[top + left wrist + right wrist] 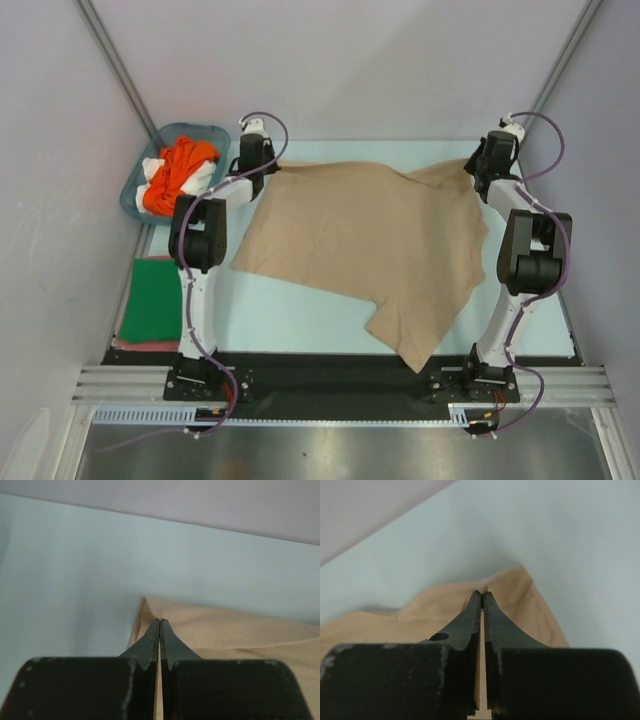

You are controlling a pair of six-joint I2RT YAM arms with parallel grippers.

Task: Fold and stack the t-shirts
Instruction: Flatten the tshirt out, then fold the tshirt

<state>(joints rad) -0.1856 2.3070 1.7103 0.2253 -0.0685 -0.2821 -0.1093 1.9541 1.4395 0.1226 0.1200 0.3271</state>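
left claw (159,621) and right claw (483,593) each clamped tight on a far corner of the tan t-shirt (360,240), spread across the table (300,310).

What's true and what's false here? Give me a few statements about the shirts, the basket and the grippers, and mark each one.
1. The left gripper and right gripper are each shut on the tan t-shirt. True.
2. The tan t-shirt is folded. False: it is spread open.
3. An orange t-shirt lies in the teal basket. True.
4. The green t-shirt lies by the right arm. False: it lies beside the left arm.
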